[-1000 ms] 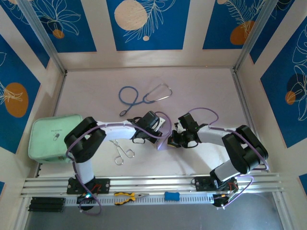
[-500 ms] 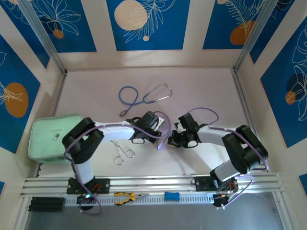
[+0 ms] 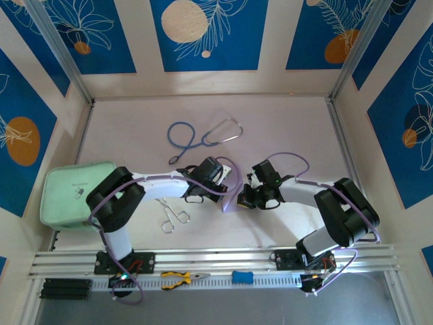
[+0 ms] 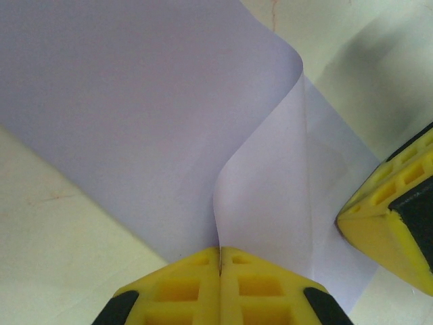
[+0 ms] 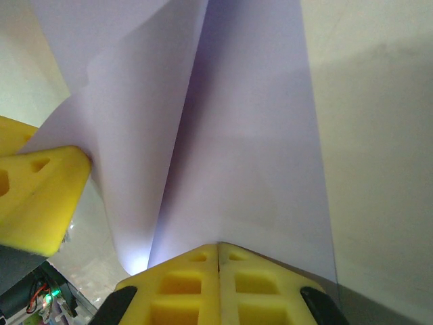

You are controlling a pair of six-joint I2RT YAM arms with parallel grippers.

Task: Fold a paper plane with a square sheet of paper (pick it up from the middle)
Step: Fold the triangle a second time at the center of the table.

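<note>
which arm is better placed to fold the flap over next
Probably left: the left gripper pinches the curled-up edge of the paper, while the right gripper is shut on the flatter layer beside the crease.

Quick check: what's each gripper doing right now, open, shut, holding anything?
Left gripper: shut on the paper.
Right gripper: shut on the same paper.

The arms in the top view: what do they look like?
Both the left arm and right arm have white links, bulky black joints and looping purple cables. The left end effector and right end effector have blocky yellow fingers with square recesses.
</note>
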